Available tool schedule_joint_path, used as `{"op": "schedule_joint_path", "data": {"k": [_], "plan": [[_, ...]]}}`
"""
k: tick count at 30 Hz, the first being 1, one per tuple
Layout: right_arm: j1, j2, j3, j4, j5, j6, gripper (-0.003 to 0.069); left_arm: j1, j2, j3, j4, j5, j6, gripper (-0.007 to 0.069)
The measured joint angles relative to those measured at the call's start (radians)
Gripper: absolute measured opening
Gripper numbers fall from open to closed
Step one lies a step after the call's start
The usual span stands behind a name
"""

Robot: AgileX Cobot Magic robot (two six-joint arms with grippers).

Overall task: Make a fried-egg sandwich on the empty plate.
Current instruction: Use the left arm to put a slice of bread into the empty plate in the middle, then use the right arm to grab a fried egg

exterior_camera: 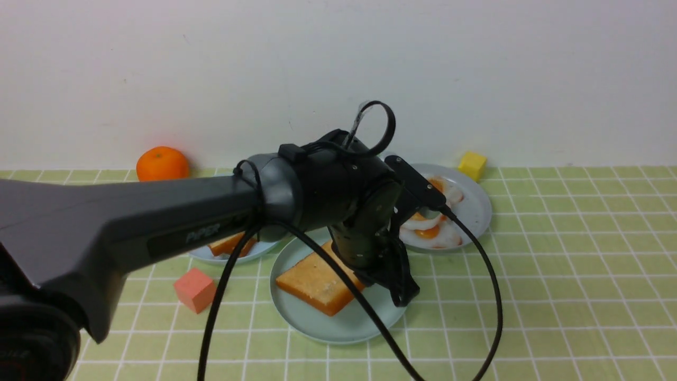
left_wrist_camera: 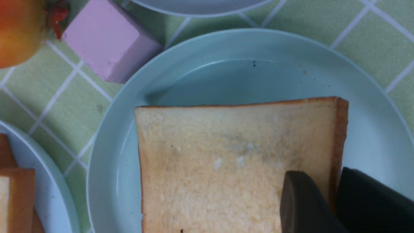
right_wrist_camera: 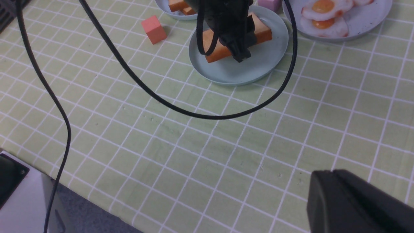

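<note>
The toast slice lies on the mint-teal plate, the left gripper's jaws at its darker crust. Near that plate on the tiled-pattern bench are a pink block, a light blue plate bearing cut toast pieces, and another plate's rim.

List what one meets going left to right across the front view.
Orange, pink block, toast slice on the mint-teal plate, fried eggs, yellow block.

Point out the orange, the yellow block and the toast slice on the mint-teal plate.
Orange (exterior_camera: 162, 164): front view, its front side.
Yellow block (exterior_camera: 472, 165): front view, its near face.
Toast slice (left_wrist_camera: 210, 168): left wrist view, its browned top.
</note>
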State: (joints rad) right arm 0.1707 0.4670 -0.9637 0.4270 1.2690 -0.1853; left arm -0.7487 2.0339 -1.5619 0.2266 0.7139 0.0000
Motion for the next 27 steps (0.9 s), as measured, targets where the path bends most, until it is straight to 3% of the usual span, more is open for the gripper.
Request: {"op": "schedule_joint_path", "data": {"k": [4, 9, 12, 17, 21, 27], "plan": [[0.000, 0.000, 0.000, -0.015, 0.000, 0.000, 0.0043, 0.000, -0.004, 0.000, -0.004, 0.016, 0.000, 0.0295], [-0.001, 0.000, 0.010, -0.023, -0.022, 0.006, 0.0058, 0.000, -0.063, 0.000, -0.044, 0.066, -0.006, 0.0318], [-0.001, 0.019, 0.054, -0.023, -0.094, 0.042, 0.0083, 0.000, -0.189, 0.000, -0.105, 0.091, -0.006, 0.0261], [-0.001, 0.158, 0.097, -0.017, -0.188, 0.083, 0.0139, 0.000, -0.473, 0.012, -0.197, 0.150, -0.017, 0.0012], [-0.001, 0.312, 0.100, 0.046, -0.265, 0.086, 0.0194, 0.000, -0.703, 0.121, -0.241, 0.131, -0.019, -0.0013], [-0.001, 0.569, 0.100, 0.153, -0.397, 0.056, 0.0255, 0.000, -1.112, 0.508, -0.259, -0.002, -0.052, -0.0013]]}}
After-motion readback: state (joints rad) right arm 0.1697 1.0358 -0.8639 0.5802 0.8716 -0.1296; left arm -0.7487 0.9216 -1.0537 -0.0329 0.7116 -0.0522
